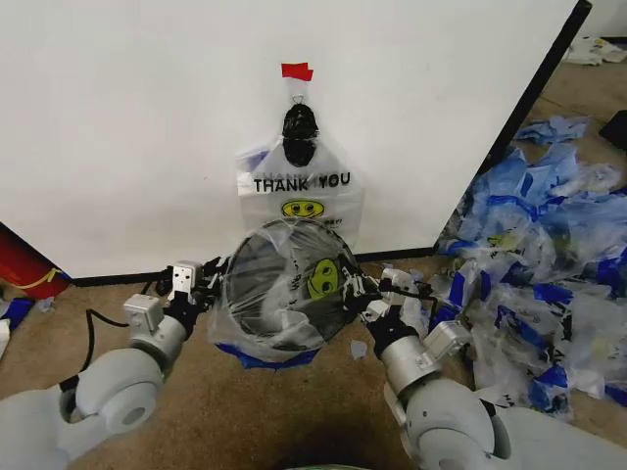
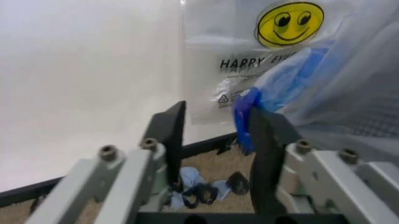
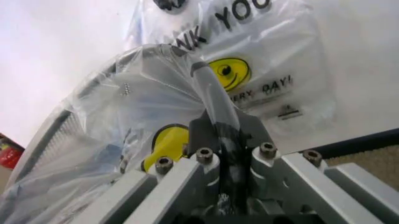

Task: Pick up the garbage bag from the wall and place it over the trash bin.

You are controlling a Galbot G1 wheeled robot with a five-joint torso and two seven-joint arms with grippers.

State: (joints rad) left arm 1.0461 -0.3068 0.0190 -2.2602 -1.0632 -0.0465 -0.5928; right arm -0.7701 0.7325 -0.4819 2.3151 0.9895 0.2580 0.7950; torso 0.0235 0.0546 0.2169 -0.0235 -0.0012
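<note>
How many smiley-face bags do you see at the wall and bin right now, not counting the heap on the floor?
2. One see-through plastic smiley "THANK YOU" bag hangs from the black hook on the white wall. Another is stretched over the round black mesh trash bin. More may hang hidden behind the first.

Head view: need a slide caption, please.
The right gripper holds a garbage bag at the trash bin's rim; the left is open.

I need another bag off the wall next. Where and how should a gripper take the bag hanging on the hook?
Probably the dark bunched handles just under the hook, approached from the front: the hanging bag lies flat against the wall, that bunch alone offers thickness to pinch, and the trash bin hides its bottom.
</note>
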